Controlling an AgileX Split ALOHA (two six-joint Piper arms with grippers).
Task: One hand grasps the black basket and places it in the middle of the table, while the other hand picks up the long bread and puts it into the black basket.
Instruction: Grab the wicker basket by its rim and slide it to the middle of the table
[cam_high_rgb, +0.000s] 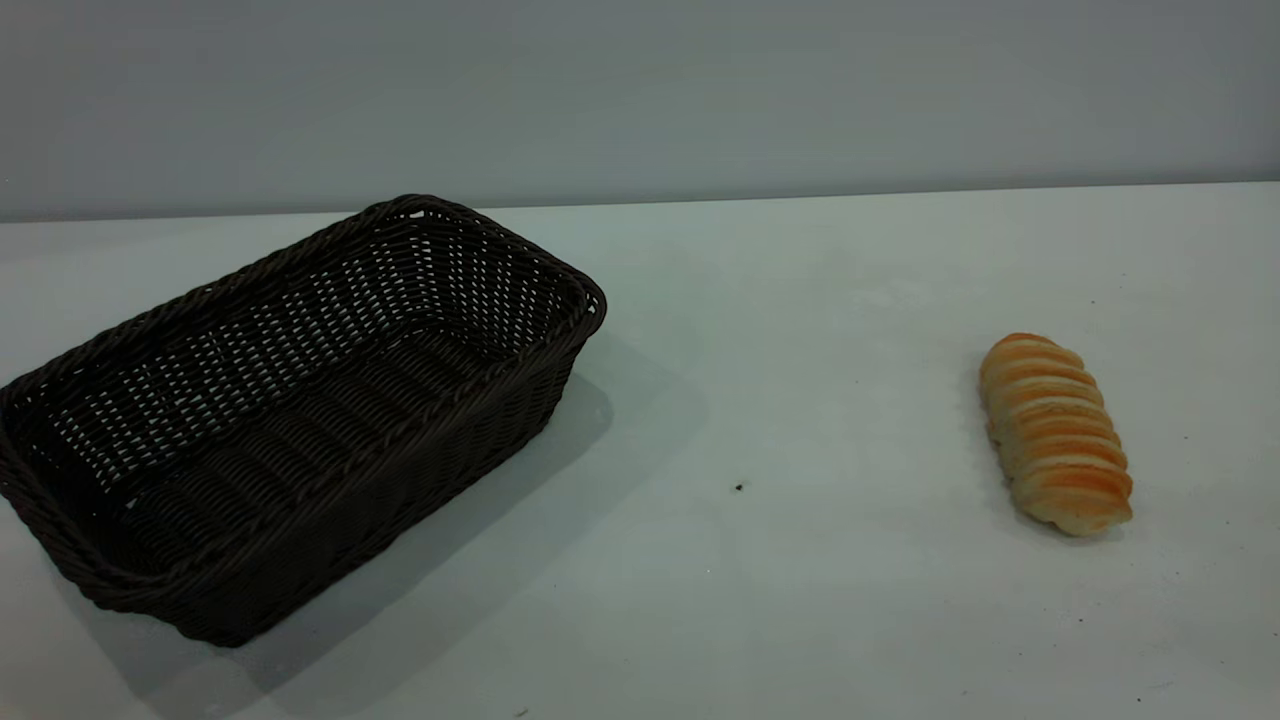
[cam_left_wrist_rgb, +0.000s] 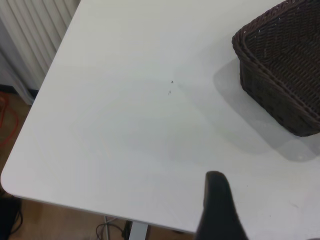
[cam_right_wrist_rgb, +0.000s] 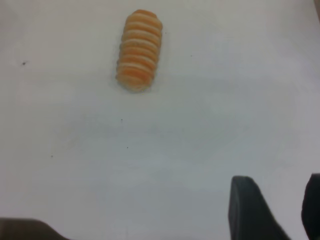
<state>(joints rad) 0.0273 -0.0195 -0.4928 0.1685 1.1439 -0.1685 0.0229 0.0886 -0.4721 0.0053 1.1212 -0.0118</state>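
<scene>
The black basket (cam_high_rgb: 290, 420) stands empty on the left of the white table (cam_high_rgb: 800, 560), set at an angle. One corner of it shows in the left wrist view (cam_left_wrist_rgb: 280, 75). The long bread (cam_high_rgb: 1055, 432) lies on the table at the right, far from the basket, and shows in the right wrist view (cam_right_wrist_rgb: 139, 50). My left gripper (cam_left_wrist_rgb: 267, 207) hovers over bare table short of the basket, with one dark finger (cam_left_wrist_rgb: 217, 205) showing and a wide gap beside it. My right gripper (cam_right_wrist_rgb: 278, 200) is open and empty, well short of the bread. Neither gripper shows in the exterior view.
The table's edge and rounded corner (cam_left_wrist_rgb: 10, 175) show in the left wrist view, with floor and a white curtain (cam_left_wrist_rgb: 30, 40) beyond. A grey wall (cam_high_rgb: 640, 90) stands behind the table. A small dark speck (cam_high_rgb: 739, 487) lies between basket and bread.
</scene>
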